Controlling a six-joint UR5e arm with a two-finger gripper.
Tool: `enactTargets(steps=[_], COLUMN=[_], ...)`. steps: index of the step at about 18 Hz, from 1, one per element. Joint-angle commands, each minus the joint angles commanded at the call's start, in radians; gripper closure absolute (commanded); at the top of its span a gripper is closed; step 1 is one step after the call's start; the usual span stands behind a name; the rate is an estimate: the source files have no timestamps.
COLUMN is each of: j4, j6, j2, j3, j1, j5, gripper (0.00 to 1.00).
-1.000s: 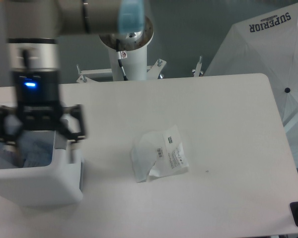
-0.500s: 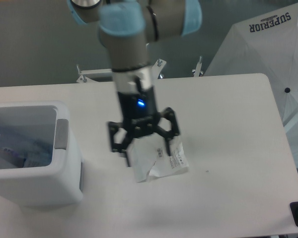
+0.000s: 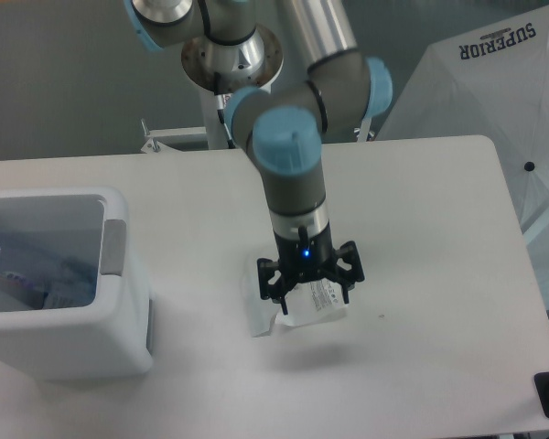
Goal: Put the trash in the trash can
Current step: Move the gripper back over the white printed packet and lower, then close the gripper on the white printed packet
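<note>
**Tool poised over the crumpled bag: handling properties and grasp site**

The tool (image 3: 308, 289) hangs directly above the plastic bag (image 3: 293, 304), its two fingers spread wide on either side of the bag's raised middle and gripping nothing. The bag lies on the white surface (image 3: 421, 210), near its centre and well apart from the trash can (image 3: 119, 338), which stands at the left edge. A bluish shape inside the can is probably the bottle (image 3: 37, 274), though it is too indistinct to confirm.

The bag appears thin, wrinkled and nearly weightless; it will likely collapse and fold under the fingers rather than resist them. Its clear film looks smooth, so a shallow pinch at a flat edge may slip. The crumpled ridge beside the printed white label (image 3: 325, 297) is judged the best hold, since bunched layers give the fingers bulk to close on. No breakage risk is evident; the main hazard is the film sliding free or trailing during transfer.
</note>
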Motion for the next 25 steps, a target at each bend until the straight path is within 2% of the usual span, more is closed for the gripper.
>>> enactTargets(steps=[3,14,15,20,22,25], j4=[0.002,0.002,0.002,0.002,0.000,0.000], j6=[0.000,0.014,0.014,0.017,0.017,0.017], j2=[-0.038,-0.075,-0.075,-0.072,-0.072,-0.072], j3=[0.003,0.000,-0.002,0.000,0.002,0.000], j1=[-0.009,-0.052,-0.052,-0.052,-0.052,-0.052], j5=[0.000,0.000,0.000,-0.002,-0.002,-0.002], gripper=[0.01,0.03,0.10,0.79,1.00,1.00])
